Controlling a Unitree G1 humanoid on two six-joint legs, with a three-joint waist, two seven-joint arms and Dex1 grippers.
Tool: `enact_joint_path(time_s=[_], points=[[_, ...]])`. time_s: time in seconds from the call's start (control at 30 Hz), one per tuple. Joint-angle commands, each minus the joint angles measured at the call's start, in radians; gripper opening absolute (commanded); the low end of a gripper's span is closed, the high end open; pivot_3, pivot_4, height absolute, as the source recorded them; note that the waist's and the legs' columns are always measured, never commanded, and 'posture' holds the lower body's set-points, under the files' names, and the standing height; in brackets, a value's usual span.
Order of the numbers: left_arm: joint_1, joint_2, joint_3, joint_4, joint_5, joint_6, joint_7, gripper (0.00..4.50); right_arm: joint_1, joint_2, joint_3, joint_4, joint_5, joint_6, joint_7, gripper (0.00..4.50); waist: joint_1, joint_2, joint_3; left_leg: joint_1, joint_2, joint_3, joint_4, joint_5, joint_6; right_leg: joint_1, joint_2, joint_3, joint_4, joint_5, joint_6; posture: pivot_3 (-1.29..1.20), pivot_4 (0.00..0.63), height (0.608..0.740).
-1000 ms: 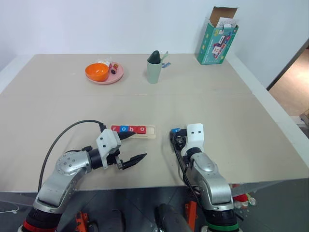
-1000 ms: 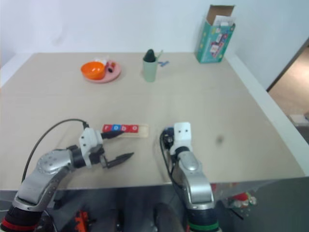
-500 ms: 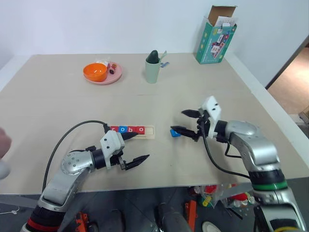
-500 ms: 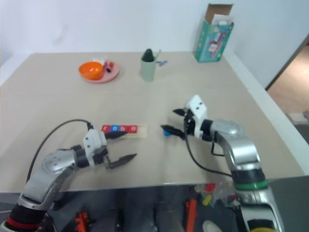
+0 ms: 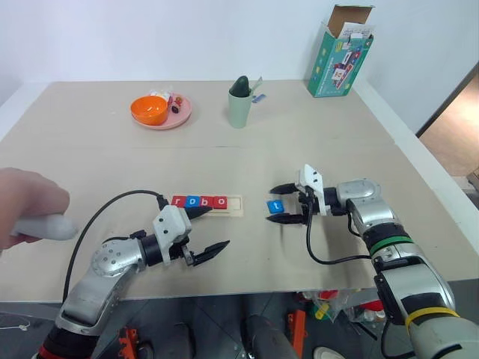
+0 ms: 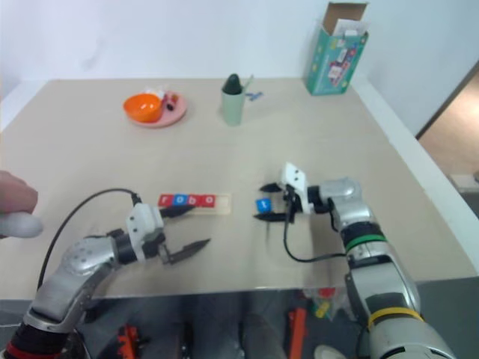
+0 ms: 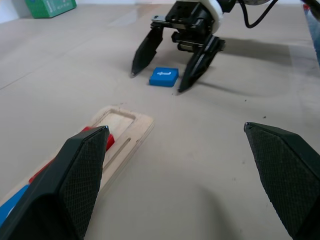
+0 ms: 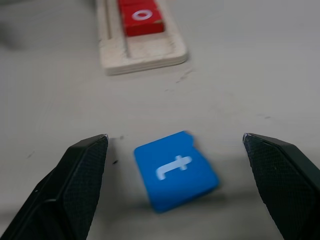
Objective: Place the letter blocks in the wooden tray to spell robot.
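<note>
Tray: I see the wooden tray [image 5: 207, 203] lying on the table [image 5: 112, 161] just ahead of my left arm, with four letter blocks [image 5: 199, 201] seated in its groove, red, blue, red, red, reading r, o, b, o; the slot at its right end is bare wood
Loose tile: the blue t block [image 5: 275, 206] lies flat on the table to the right of the tray, apart from it, letter side up
Right gripper: my right gripper [image 5: 288, 203] points left towards the tray, fingers spread wide with one tip on either side of the t block; from the right wrist view the tile sits between them and I see a gap on both sides, so nothing is clamped
Left gripper: my left gripper [image 5: 206, 232] sits low near the table's front edge, fingers wide apart and holding nothing; one finger [image 5: 197, 212] reaches over the tray's near left part, and I cannot tell if it touches
Person: a hand [image 5: 30, 206] comes in at the far left, holding a pale object [image 5: 43, 226]
Far side: a pink plate [image 5: 178, 117] with an orange bowl [image 5: 150, 111], a green cup [image 5: 239, 109], and an open teal box [image 5: 338, 56] at the back right corner
</note>
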Motion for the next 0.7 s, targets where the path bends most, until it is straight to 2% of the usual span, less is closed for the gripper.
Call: enact_joint_path(time_s=[0.03,0.27,0.4,0.5,0.63,0.7], points=[[0.007,0.003,0.014,-0.058,-0.007,0.006,0.015,4.50,-0.033,0.013,-0.022,0.045,-0.010,-0.064,0.018,4.22,0.000,0.000,0.000,0.000,0.000,0.000,0.000,0.000,0.000,0.000,0.000,0.000,0.000,0.000,0.000,0.00,0.150,0.740],[0.015,0.004,0.014,-0.074,-0.008,0.022,0.026,4.50,-0.069,0.017,-0.046,0.137,-0.008,-0.107,0.037,4.22,0.000,0.001,0.001,0.002,0.000,0.000,0.002,0.000,0.000,0.002,0.001,0.000,0.000,0.001,0.001,0.00,0.150,0.740],[0.007,0.005,0.011,-0.069,-0.006,0.024,0.026,4.50,-0.079,0.019,-0.058,0.165,-0.029,-0.156,-0.014,4.22,0.000,0.002,0.001,0.002,0.000,0.000,0.003,0.000,0.000,0.002,0.000,0.000,0.000,0.001,0.002,0.00,0.150,0.740],[0.002,0.005,0.012,-0.064,-0.006,0.021,0.023,4.50,-0.087,0.022,-0.082,0.179,-0.003,-0.107,0.031,4.22,0.000,0.003,0.002,0.002,0.000,0.000,0.002,0.000,0.000,0.002,0.001,0.000,0.000,0.001,0.002,0.00,0.150,0.740],[-0.003,0.003,0.006,-0.060,-0.004,0.021,0.021,4.50,-0.088,0.014,-0.080,0.190,-0.033,-0.139,-0.008,4.22,0.000,0.003,0.002,0.002,0.000,0.000,0.002,0.000,0.000,0.002,0.001,0.000,0.000,0.001,0.002,0.00,0.150,0.740],[-0.002,0.004,0.009,-0.060,-0.006,0.020,0.020,4.50,-0.103,0.011,-0.080,0.174,-0.037,-0.091,-0.033,4.22,0.000,0.003,0.002,0.002,0.000,0.000,0.002,0.000,0.000,0.002,0.001,0.000,0.000,0.002,0.002,0.00,0.150,0.740]])
